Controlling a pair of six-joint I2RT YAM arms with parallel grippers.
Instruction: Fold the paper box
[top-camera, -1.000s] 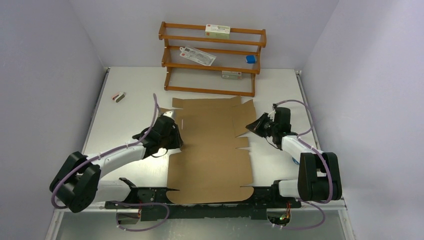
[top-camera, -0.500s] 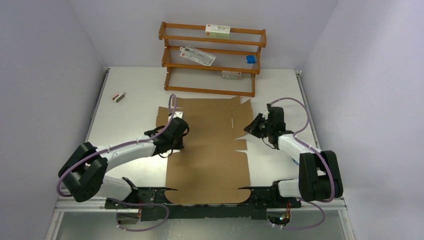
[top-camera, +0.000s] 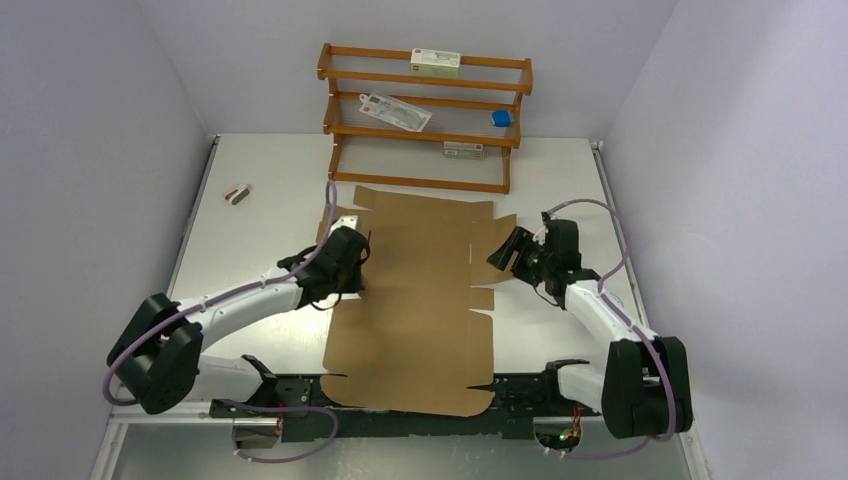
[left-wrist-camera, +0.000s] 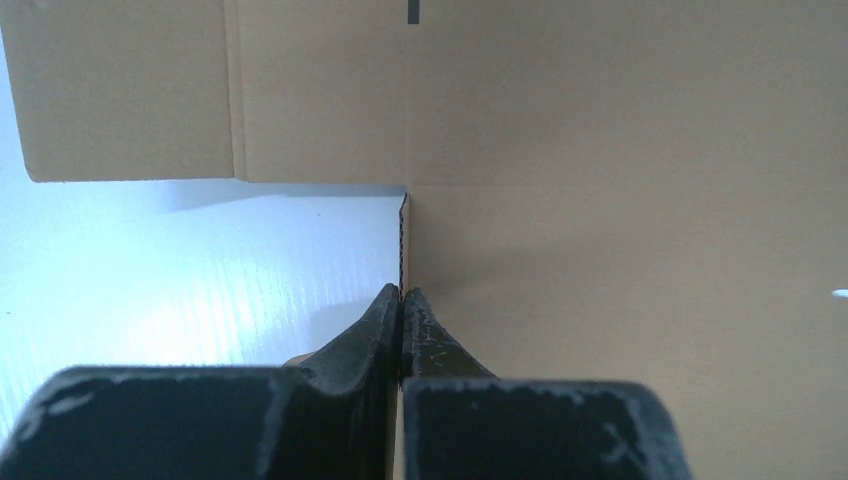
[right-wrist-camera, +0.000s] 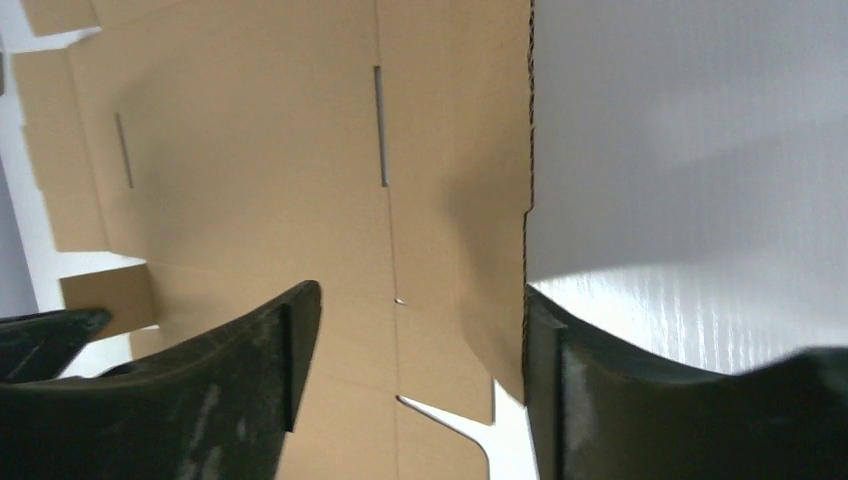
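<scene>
The paper box is a flat brown cardboard sheet with flaps and slots, lying in the middle of the table and overhanging its near edge. My left gripper is at the sheet's left edge. In the left wrist view its fingers are shut on that thin cardboard edge. My right gripper sits at the right side flap. In the right wrist view it stands open, the flap between the jaws, with its edge against the right finger.
An orange-brown wooden rack stands at the back of the table, holding small white cartons and a blue item. A small dark object lies at the far left. Walls close in on both sides.
My left gripper has shut on the sheet's left edge. My right gripper has opened and let go of the right flap. The sheet has turned slightly.
</scene>
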